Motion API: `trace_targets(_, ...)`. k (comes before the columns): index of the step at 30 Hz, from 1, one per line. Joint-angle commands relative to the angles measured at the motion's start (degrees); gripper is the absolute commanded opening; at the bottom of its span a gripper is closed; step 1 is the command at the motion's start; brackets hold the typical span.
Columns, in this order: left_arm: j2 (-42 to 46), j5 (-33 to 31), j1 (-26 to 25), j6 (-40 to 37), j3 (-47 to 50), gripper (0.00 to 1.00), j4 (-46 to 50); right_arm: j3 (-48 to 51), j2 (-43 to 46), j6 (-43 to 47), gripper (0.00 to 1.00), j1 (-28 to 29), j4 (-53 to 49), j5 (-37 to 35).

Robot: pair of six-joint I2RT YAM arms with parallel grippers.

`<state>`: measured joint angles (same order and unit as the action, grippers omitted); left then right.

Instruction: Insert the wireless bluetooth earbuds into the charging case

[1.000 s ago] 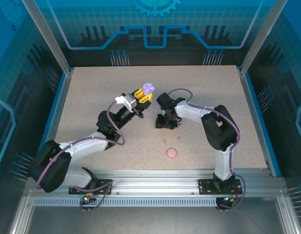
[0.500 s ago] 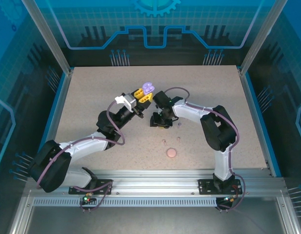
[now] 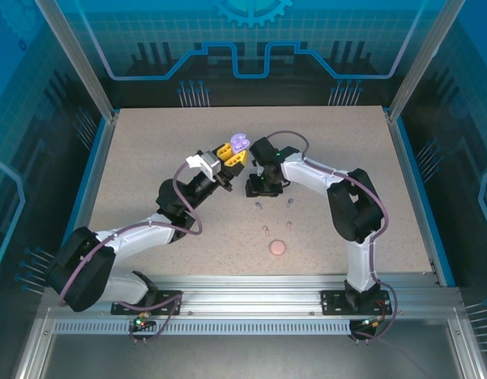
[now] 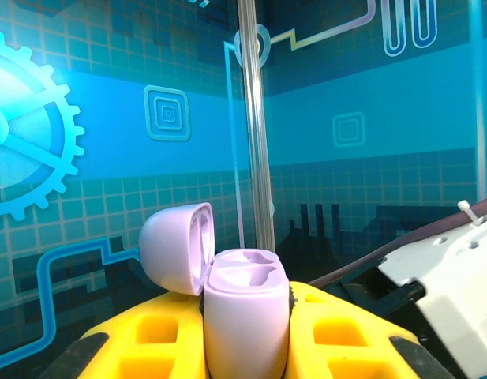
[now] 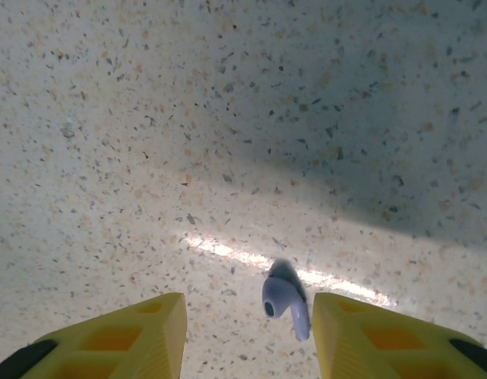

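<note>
Two pairs of yellow fingers met near the middle of the speckled surface (image 3: 148, 158). On the left, the left fingers (image 3: 232, 155) were clamped tight on the pale purple charging case (image 4: 247, 316), held upright with its lid (image 4: 178, 246) swung open toward 9 o'clock and two wells showing. The right fingers (image 5: 249, 306) stood partly apart, gripping nothing. One purple earbud (image 5: 285, 298) lay on the surface between them, nearer the right-hand finger. Three more earbuds (image 3: 290, 204) lay toward 5 o'clock from there, with a pink disc (image 3: 279, 248) beyond at 6 o'clock.
</note>
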<state>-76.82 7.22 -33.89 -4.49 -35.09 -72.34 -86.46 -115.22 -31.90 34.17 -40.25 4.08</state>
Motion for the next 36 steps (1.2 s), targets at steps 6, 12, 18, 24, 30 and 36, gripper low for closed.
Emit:
trace_targets(6, 0.5, -0.9, 0.4, 0.0, -1.4, 0.00, -1.0, -2.6, -4.1, 9.5, 0.44, 1.2, -6.0, -1.3)
trace_targets(12, 0.4, -0.9, 0.4, 0.1, -1.5, 0.00, -1.0, -4.4, -6.4, 10.7, 0.43, 2.6, -7.0, -3.3)
trace_targets(18, 0.4, -0.9, 0.4, 0.2, -1.5, 0.00, -1.0, -5.7, -8.2, 11.4, 0.40, 3.7, -8.4, -5.9)
trace_targets(24, 0.4, -0.9, 0.4, 0.3, -1.5, 0.00, -0.9, -6.2, -9.5, 11.4, 0.38, 4.7, -9.0, -8.3)
trace_targets(30, 0.3, -0.9, 0.5, 0.3, -1.5, 0.00, -0.9, -6.9, -10.6, 11.8, 0.34, 5.1, -9.7, -9.5)
trace_targets(36, 0.1, -1.0, 0.5, 0.4, -1.8, 0.00, -0.9, -6.1, -9.8, 11.8, 0.22, 5.2, -9.5, -9.3)
